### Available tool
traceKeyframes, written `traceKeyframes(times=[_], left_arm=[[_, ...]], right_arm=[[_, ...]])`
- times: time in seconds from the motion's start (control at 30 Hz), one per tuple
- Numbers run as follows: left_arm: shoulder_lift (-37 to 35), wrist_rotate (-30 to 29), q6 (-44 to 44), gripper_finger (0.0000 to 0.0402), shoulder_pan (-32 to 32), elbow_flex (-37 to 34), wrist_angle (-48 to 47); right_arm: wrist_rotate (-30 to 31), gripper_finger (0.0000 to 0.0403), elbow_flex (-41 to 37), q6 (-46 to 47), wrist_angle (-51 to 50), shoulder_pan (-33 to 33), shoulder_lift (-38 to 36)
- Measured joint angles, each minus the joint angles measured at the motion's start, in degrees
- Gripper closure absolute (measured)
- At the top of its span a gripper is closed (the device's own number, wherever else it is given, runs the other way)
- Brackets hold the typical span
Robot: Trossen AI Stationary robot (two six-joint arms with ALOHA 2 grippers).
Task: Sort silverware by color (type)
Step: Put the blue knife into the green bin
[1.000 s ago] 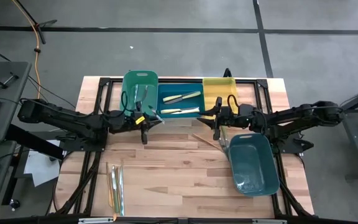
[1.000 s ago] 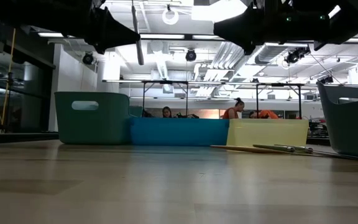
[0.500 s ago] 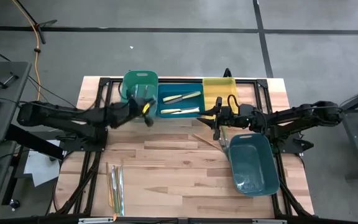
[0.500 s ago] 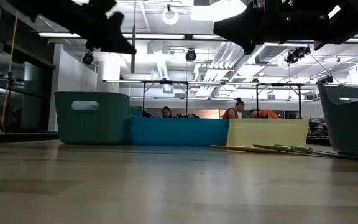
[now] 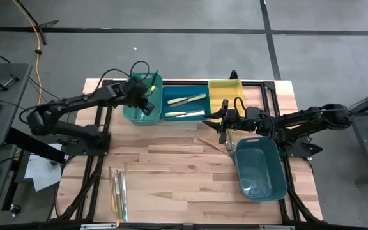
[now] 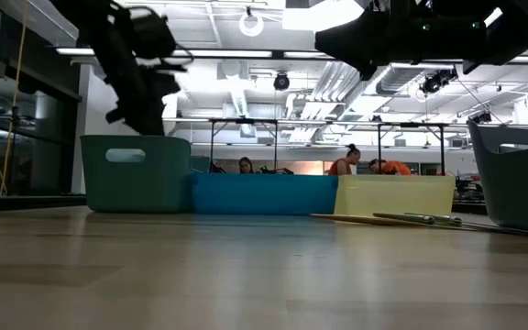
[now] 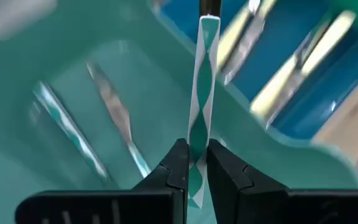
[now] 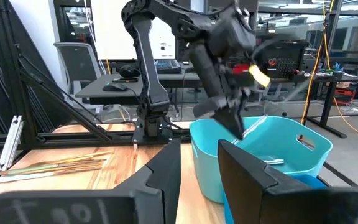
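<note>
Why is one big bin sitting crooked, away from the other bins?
The large teal-blue plastic bin sits tilted near the table's right front, apart from the neat back row: green bin, blue bin, yellow bin. Some thin utensils lie loose on the wood beside it.

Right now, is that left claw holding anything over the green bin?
Yes, the left gripper is pinching a clear-bluish utensil upright between its fingers, above the green bin where two others lie.

Utensils (image 7: pixel 110 118) inside the green bin (image 7: pixel 55 50) are blurred beyond telling their type.
</note>
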Motion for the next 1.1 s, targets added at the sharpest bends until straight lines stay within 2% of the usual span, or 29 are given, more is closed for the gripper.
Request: traceKeyframes(times=[0.17,0.33,0.67,1.1], left_arm=[[3.9,3.5,0.4,0.0376,0.7,0.0,-6.0],[6.3,2.8,0.4,0.0375,0.7,0.0,-10.9],[12.5,2.5,0.6,0.0370,0.7,0.3,-13.3],[11.0,0.4,3.2,0.0324,0.7,0.1,-13.4]], right_arm=[[0.0,0.0300,0.0,-0.1,0.0,0.0,0.0],[0.2,0.0300,0.0,-0.1,0.0,0.0,0.0],[0.2,0.0300,0.0,0.0,0.0,0.0,0.0],[0.2,0.0300,0.0,0.0,0.0,0.0,0.0]])
